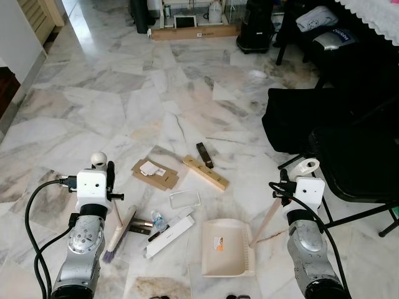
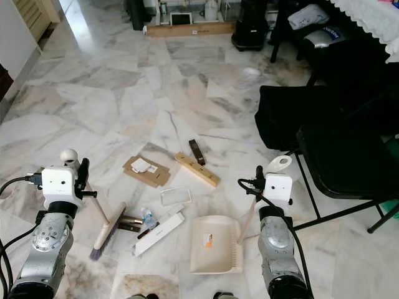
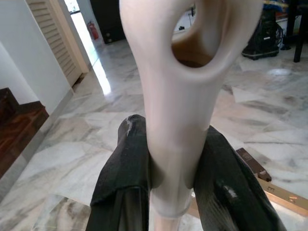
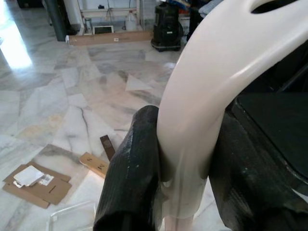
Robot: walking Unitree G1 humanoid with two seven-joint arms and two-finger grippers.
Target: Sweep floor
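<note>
Cream broom (image 1: 118, 228) & dustpan (image 1: 225, 248), floor-tilted

Marble floor (image 1: 124, 93), black chair (image 1: 355, 156) maybe

No text, brand or number can be read in any of the views except the letters "S" and "M" on the wooden block. The cream dustpan (image 1: 227, 247) on the marble floor carries a small orange sticker (image 1: 219, 244), but its print is too small to make out. The flat piece of brown cardboard (image 1: 154, 174) near the middle of the floor bears a white label (image 1: 149, 168) with marks too fine to read. The long white box (image 1: 169, 235) beside the dustpan has dark print along its edge that stays illegible. A dark blue bag (image 1: 336, 38) near the far right edge of the floor shows pale lettering, too blurred to spell out.
</note>
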